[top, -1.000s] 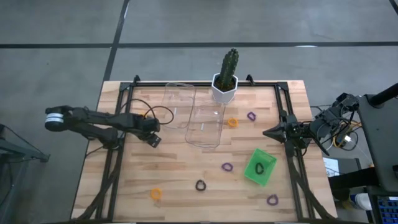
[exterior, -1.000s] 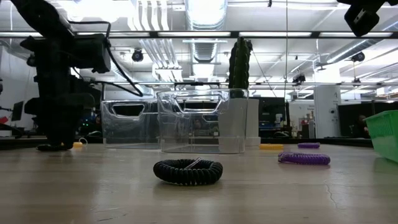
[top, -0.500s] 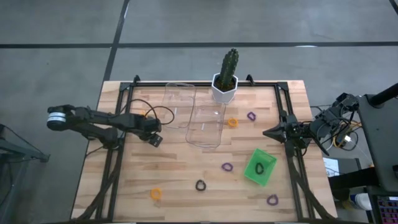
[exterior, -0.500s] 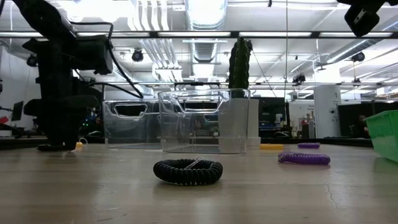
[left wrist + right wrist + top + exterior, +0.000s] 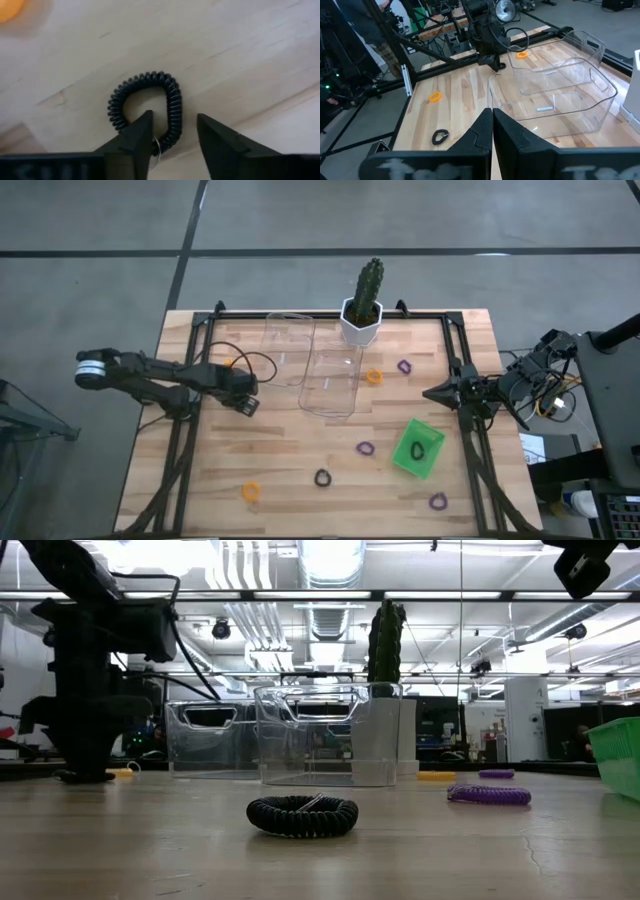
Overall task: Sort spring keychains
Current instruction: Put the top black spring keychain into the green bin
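Observation:
My left gripper points down at the table's left part and is open. In the left wrist view a black spring keychain lies flat on the wood. One finger stands inside its loop and the other outside, with one side of the coil between them, apart from both. Other keychains lie flat: orange, purple, purple, black, orange, purple, and one black inside the green tray. My right gripper waits shut at the right edge.
Two clear plastic trays stand at the far middle, just right of my left gripper. A potted cactus is at the far edge. The green square tray sits right of centre. Bare wood lies between the scattered loops near the front.

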